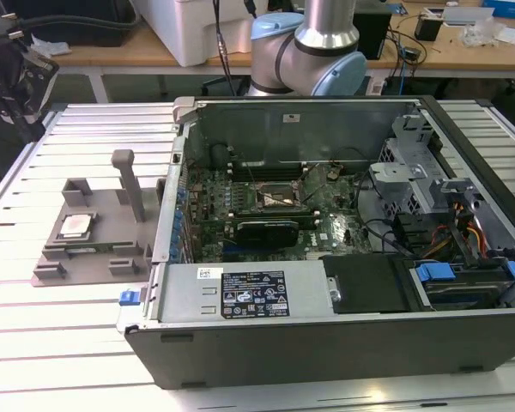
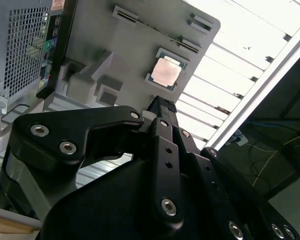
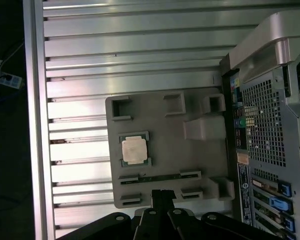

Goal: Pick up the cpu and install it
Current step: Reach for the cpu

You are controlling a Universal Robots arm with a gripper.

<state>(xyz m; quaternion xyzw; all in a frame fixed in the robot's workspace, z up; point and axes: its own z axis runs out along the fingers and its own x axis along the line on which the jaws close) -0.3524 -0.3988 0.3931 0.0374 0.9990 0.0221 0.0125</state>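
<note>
Cpu (image 3: 133, 149) lies flat, metal plate up, on tray (image 3: 200, 155).

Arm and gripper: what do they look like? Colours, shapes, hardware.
In the exterior view the arm is a silver-grey metal tube with rounded light-blue joint covers. In both wrist views the gripper is matte black. It is built from flat angular link bars that taper to narrow fingers, and the bars are pinned with silver hex-socket screws.
</note>
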